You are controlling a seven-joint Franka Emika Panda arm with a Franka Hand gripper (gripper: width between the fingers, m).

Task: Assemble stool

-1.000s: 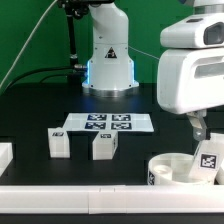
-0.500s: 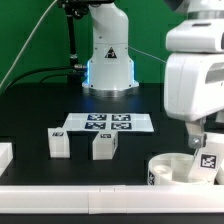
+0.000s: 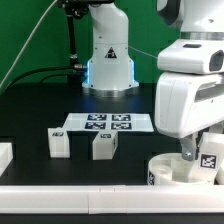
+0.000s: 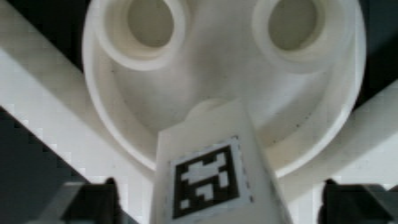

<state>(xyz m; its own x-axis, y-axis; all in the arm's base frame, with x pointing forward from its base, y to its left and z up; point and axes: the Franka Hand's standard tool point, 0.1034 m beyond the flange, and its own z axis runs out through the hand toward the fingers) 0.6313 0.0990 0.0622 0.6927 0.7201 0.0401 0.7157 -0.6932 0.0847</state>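
- The gripper is seen low at the exterior view's right, directly over the seat. One grey finger shows below the arm's white housing.
- The jaws are closing on the third leg. This leg rests tilted in the seat, with its square tag turned toward the camera.
- The third leg is placed in the seat's part nearer the exterior view's right.
- In the wrist view, the third leg is shown tag-up in front of the seat. Its far end points between the two round sockets, both seen as hollows.
- The seat lies at the near edge of the black table, just behind the front rail.
- The first loose leg and the second loose leg stand near each other but apart. Both are just in front of the marker board and well apart from the seat.
- The robot base is noted behind the marker board.
- A white block is cut off at the exterior view's left edge, and its kind cannot be told.
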